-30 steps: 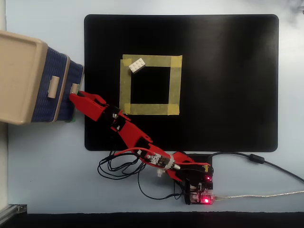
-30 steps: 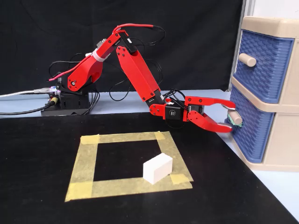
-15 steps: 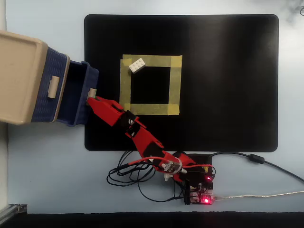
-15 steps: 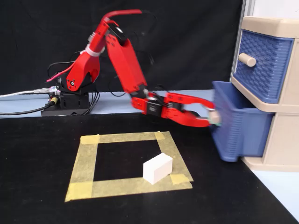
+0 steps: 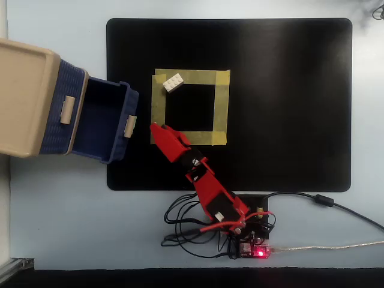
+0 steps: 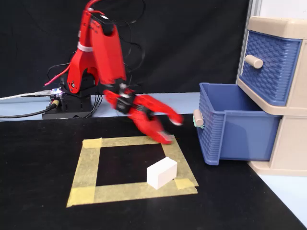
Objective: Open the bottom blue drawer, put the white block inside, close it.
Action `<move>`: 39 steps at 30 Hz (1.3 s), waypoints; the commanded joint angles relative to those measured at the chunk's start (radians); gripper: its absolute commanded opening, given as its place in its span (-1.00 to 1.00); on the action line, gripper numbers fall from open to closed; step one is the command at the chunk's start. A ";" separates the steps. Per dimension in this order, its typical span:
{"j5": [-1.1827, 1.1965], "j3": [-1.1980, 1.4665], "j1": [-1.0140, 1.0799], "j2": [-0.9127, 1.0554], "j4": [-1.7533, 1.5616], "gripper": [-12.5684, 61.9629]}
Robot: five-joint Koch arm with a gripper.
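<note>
1. No readable brand, label or writing on anything in either view.
2. Bottom blue drawer [image 6: 225, 125] pulled well out of beige cabinet [image 6: 288, 143], inside open to above, nothing visible in it; small beige handle [image 6: 197, 117] on its front, facing the mat.
3. Overhead view only: drawer's deep blue interior [image 5: 101, 120] seen from above, cabinet top [image 5: 24, 96], and the controller board w/ red LED [image 5: 259, 252].
4. Both views: ribbed upper blue drawer [image 6: 268, 64] front, closed w/ matching handle.
5. White block [image 6: 161, 172] on the black mat [image 5: 288, 108], lying on one corner of the yellow tape square [image 5: 219, 105]. In overhead view that's the square's top-left corner [image 5: 173, 82], studs up.
6. Block long axis runs diagonal to tape edges in both views.
7. Gripper [image 6: 170, 129] motion-blurred, jaws look parted, pinching nothing; it hangs over the tape square's drawer-side edge, apart from handle and block.
8. Overhead: gripper [image 5: 155, 128] tip points toward drawer, just beside the handle but not touching.
</note>
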 commanded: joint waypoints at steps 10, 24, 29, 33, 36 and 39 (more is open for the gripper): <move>-0.003 -0.933 0.233 0.293 1.819 0.25; -0.003 -2.077 0.252 -0.554 2.384 0.25; -0.002 -2.109 0.255 -0.601 2.385 0.26; 0.000 -2.106 0.293 -0.657 2.385 0.26; 0.005 -2.106 0.301 -0.710 2.408 0.25; 0.034 -2.108 0.311 -0.724 2.461 0.14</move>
